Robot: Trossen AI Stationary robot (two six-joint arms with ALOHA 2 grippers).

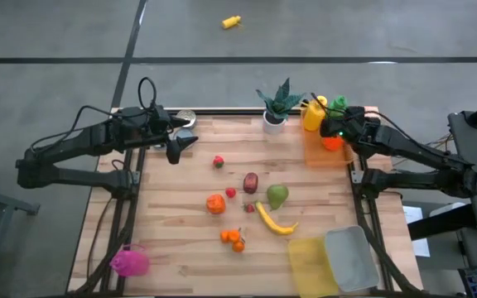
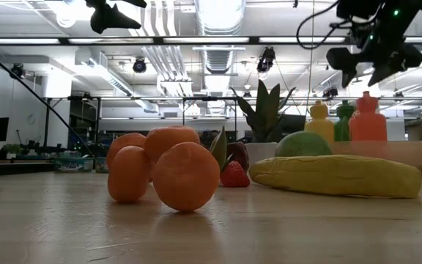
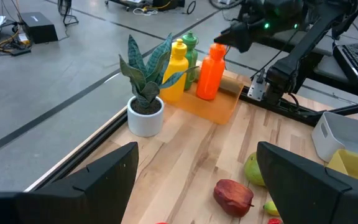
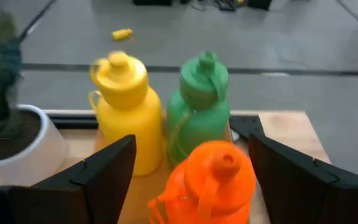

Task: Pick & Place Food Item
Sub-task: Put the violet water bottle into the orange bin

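Observation:
Toy food lies mid-table: a banana (image 1: 276, 222), a green pear (image 1: 278, 196), a dark red fruit (image 1: 251, 182), an orange (image 1: 214, 204), small oranges (image 1: 233, 238) and strawberries (image 1: 218, 161). My left gripper (image 1: 180, 146) hangs open above the far left of the table, and its wrist view looks across to the red fruit (image 3: 233, 194). My right gripper (image 1: 334, 132) is open and raised over the orange bottle (image 4: 213, 180) at the far right. Its fingers stand on either side above the bottle's cap, clear of it in the low view (image 2: 376, 64).
Yellow (image 1: 311, 114), green (image 1: 338, 104) and orange bottles stand in an orange tray (image 1: 320, 153) at the far right. A potted plant (image 1: 275, 121) is beside it. A yellow bin (image 1: 309, 263) and a clear bin (image 1: 350, 258) sit near right. A pink object (image 1: 129, 263) lies near left.

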